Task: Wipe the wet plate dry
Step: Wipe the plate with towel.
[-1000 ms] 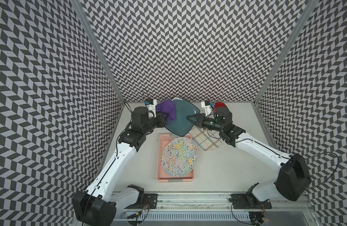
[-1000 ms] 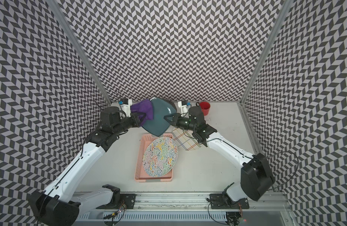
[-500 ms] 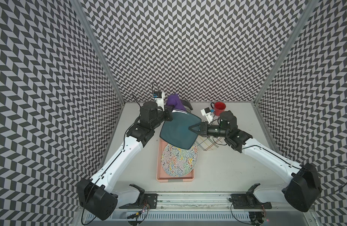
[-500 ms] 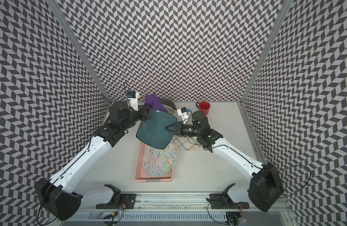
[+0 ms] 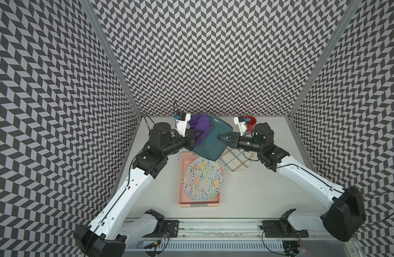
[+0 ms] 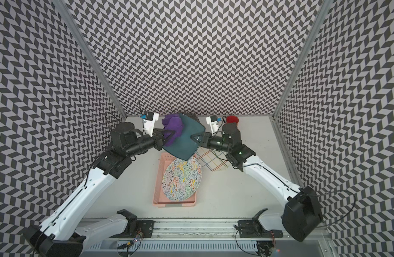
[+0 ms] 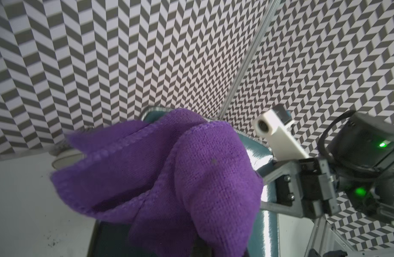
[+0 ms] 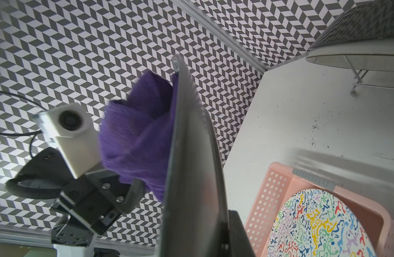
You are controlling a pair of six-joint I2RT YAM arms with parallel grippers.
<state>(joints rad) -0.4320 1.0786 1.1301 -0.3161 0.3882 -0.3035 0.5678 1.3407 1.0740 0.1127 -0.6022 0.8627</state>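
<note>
A teal plate hangs tilted in the air over the back of the table. My right gripper is shut on its right rim. In the right wrist view the plate shows edge-on between the jaws. My left gripper is shut on a bunched purple cloth. The cloth presses against the upper left part of the plate's face. It hides the left jaws in the left wrist view, where only a strip of the plate shows.
Below the held plate a pink tray holds a colourful squiggle-patterned plate. A plaid dish lies right of the tray. A red cup stands at the back right. A wire rack with a dish stands by the back wall.
Half a second ago the cloth was past the plate's far edge. It has come back onto the plate's upper left face, and the plate has swung farther back and more upright.
</note>
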